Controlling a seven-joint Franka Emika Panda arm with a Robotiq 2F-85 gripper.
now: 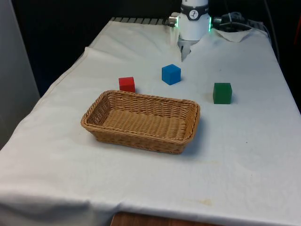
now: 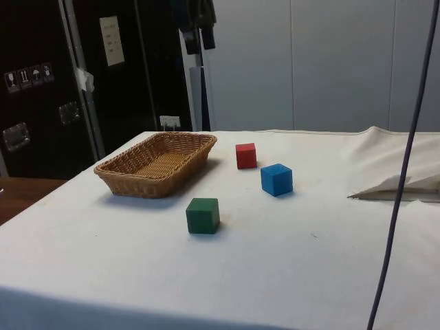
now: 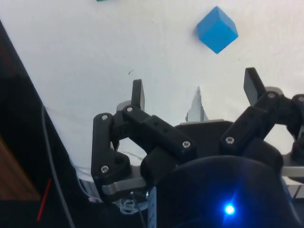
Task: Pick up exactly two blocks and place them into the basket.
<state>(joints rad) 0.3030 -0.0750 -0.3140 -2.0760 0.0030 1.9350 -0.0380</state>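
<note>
With the basket (image 1: 141, 136) empty, we hold our gripper (image 3: 197, 90) spread wide, next descending onto the blue block (image 3: 217, 29).

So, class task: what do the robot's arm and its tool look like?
The arm is white and rounded, with a black band and green lights at its sides. The tool is black, with two flat-tipped fingers on bolted, angular linkages with silver screws.
</note>
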